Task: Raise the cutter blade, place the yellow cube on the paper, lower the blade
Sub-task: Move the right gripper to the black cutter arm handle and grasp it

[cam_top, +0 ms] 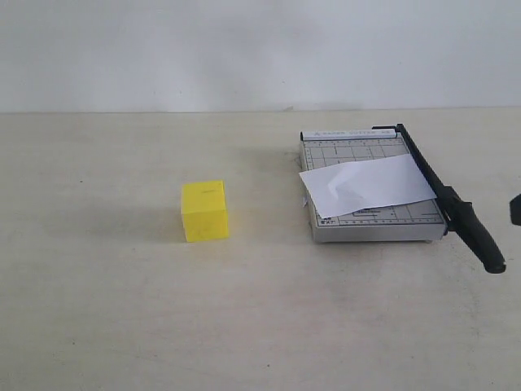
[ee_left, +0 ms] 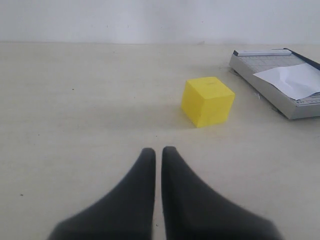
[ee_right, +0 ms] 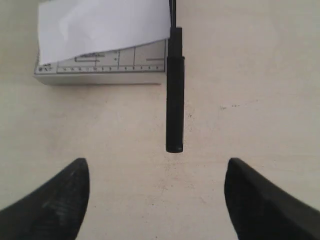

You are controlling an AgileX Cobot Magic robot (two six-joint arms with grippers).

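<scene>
Our left gripper (ee_left: 156, 152) is closed, its fingers all but touching with nothing between them. The yellow cube (ee_left: 207, 102) sits ahead of it on the table (ee_left: 75, 125), apart from it. Our right gripper (ee_right: 157, 162) is spread wide and empty, and the handle end of the cutter blade (ee_right: 175, 100) lies just ahead, untouched. The blade lies lowered along the grey cutter base (cam_top: 350, 151), with the paper (cam_top: 366, 183) across the base.

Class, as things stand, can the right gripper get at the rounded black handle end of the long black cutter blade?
Probably yes. The right gripper is open, the long black cutter blade's handle lies ahead, lined up with the gap between its fingers, and only table separates them.
</scene>
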